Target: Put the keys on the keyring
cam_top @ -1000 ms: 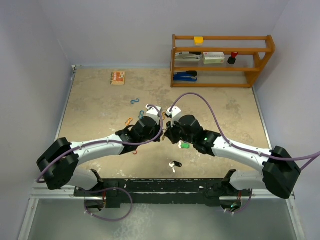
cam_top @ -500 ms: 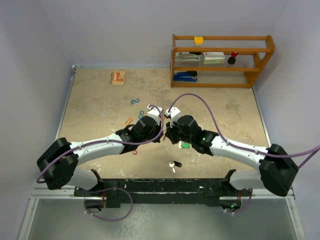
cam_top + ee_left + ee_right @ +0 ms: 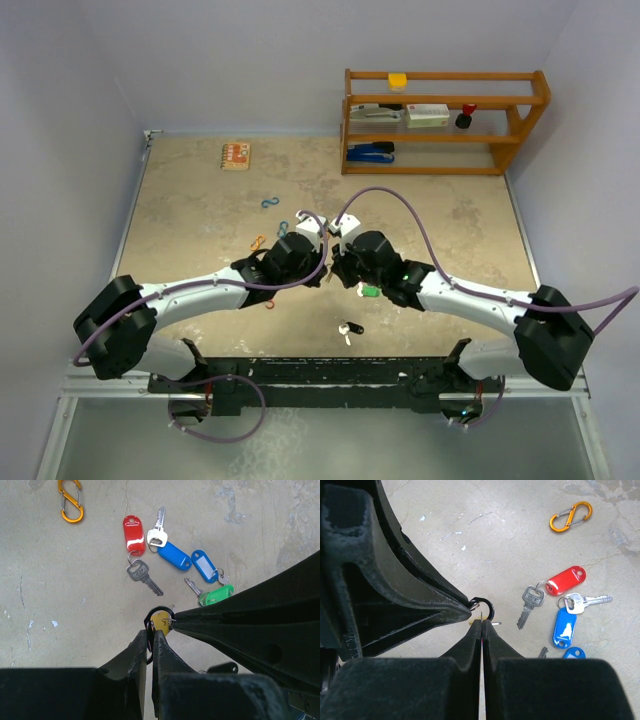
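Note:
My left gripper (image 3: 150, 636) is shut on a black keyring (image 3: 161, 613), held above the table. A yellow-headed key (image 3: 161, 622) sits at the ring. My right gripper (image 3: 482, 622) is shut on that yellow key's thin metal edge, tip to tip with the left gripper. The black keyring (image 3: 488, 607) also shows in the right wrist view. In the top view the two grippers meet at mid table (image 3: 328, 266). Loose keys lie below: red tag (image 3: 133, 534), silver key (image 3: 142, 575), blue tag (image 3: 174, 562), green tag (image 3: 217, 594). A black-headed key (image 3: 350, 328) lies nearer the bases.
An orange S-clip (image 3: 70, 506) lies beyond the keys. Blue (image 3: 269, 202), teal (image 3: 283, 228) and red (image 3: 270, 305) clips lie left of the grippers. A wooden shelf (image 3: 445, 120) stands at the back right. An orange card (image 3: 236, 155) lies at the back left.
The right arm has shifted slightly to the left. Both grippers stay together at the keyring.

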